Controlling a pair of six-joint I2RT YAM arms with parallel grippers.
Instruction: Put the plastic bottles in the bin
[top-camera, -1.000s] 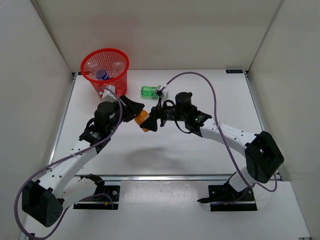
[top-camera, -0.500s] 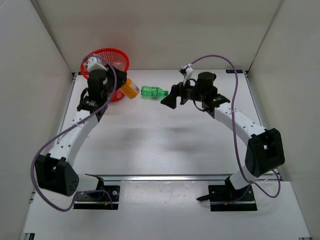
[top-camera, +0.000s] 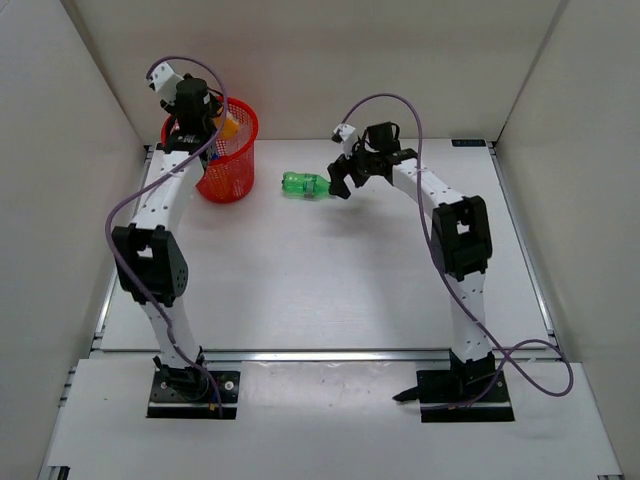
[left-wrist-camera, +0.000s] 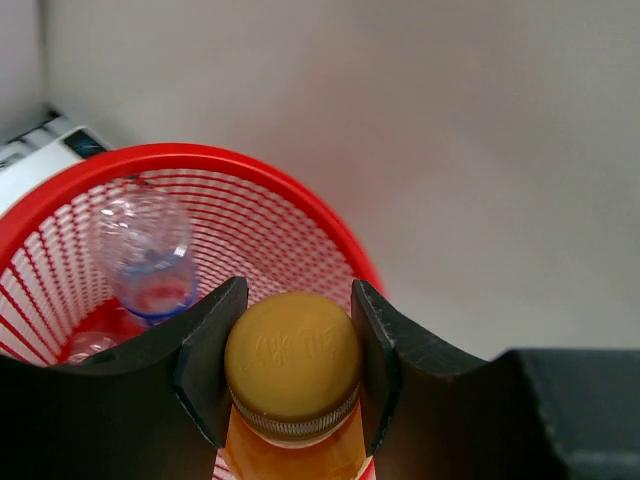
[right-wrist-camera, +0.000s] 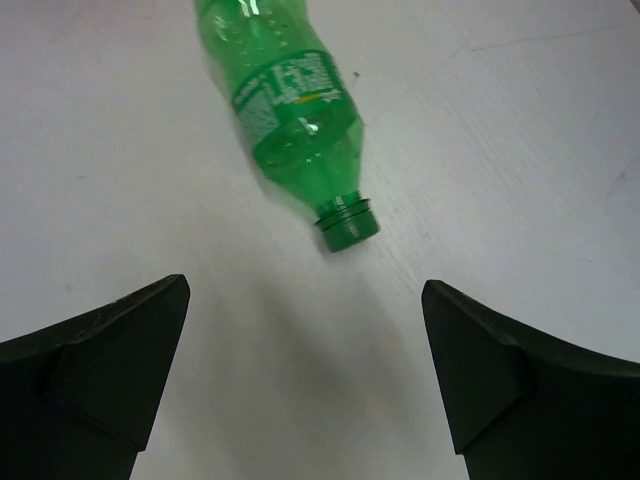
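The red mesh bin (top-camera: 235, 165) stands at the table's back left. My left gripper (top-camera: 222, 122) hangs over its mouth, shut on an orange bottle (top-camera: 227, 126) just below its yellow cap (left-wrist-camera: 293, 357). In the left wrist view the bin's rim (left-wrist-camera: 200, 160) lies below, with a clear blue-labelled bottle (left-wrist-camera: 145, 255) inside. A green bottle (top-camera: 303, 185) lies on its side on the table right of the bin. My right gripper (top-camera: 337, 187) is open and empty just right of its cap end. In the right wrist view the green bottle (right-wrist-camera: 290, 110) lies beyond the fingers.
White walls close in the table (top-camera: 330, 290) at the back and both sides. The left arm stretches up along the left wall. The right arm reaches back from the near right with its cable looped above it.
My left gripper has carried the orange bottle from beside the bin up over its mouth. My right gripper has moved right and closer to the green bottle's cap end.
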